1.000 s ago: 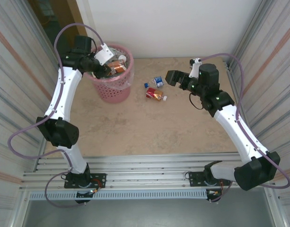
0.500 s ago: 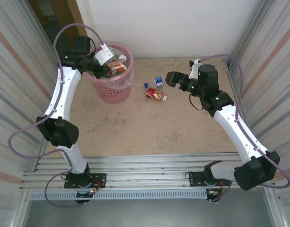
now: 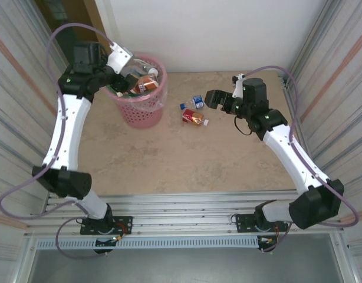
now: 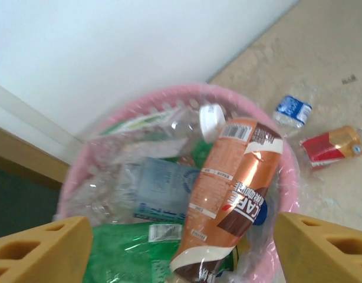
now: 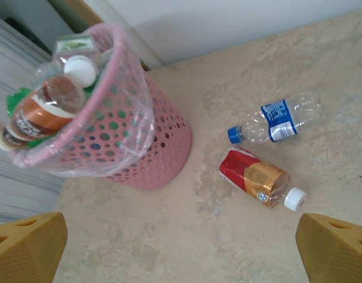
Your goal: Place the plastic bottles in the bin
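From above, my left jaws hang over the round pink plastic lattice bin (image 3: 147,113). A second ago they were far less open, low at its rim; now they have lifted and sprung apart. The crushed orange-brown plastic bottle (image 3: 147,84) lies on the heap inside. My right jaws stand wide and empty, near a clear blue-labelled plastic bottle (image 3: 196,101) and a red-labelled orange plastic bottle (image 3: 193,118) on the beige surface (image 3: 169,159).

At my left wrist, my yellow fingertips (image 4: 39,250) sit far apart, and the orange-brown bottle rests free on the pile, so it counts as delivered.

At my right wrist, the two stray bottles lie close together beside the bin. I judge they are the next to go, though the bin looks nearly full.
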Controlling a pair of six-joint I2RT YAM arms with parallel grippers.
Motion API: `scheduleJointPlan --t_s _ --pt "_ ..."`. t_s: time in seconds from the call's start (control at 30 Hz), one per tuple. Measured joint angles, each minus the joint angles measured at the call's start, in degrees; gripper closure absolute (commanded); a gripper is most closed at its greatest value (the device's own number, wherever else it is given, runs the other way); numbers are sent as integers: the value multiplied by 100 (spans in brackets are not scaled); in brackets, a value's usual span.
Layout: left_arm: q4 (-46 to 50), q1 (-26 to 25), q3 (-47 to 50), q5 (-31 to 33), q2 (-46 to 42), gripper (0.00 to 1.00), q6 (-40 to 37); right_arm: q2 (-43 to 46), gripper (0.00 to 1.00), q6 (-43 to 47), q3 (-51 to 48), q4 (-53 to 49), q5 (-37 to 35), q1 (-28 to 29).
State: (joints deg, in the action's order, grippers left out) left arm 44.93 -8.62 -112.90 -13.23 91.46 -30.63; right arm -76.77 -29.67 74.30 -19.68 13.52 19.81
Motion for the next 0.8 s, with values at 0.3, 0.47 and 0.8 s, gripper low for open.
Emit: scheduleJointPlan --t_s 0.3,0.47,0.8 --pt "-1480 0 2304 103 -2164 1 1871 -1248 2 920 767 -706 415 -68" --pt "-2153 0 3895 83 -3191 1 3023 -2009 2 1580 1091 -1060 472 -39" --pt "-2470 0 6511 815 -4815 1 4835 -3467 1 2618 1838 -1515 289 94"
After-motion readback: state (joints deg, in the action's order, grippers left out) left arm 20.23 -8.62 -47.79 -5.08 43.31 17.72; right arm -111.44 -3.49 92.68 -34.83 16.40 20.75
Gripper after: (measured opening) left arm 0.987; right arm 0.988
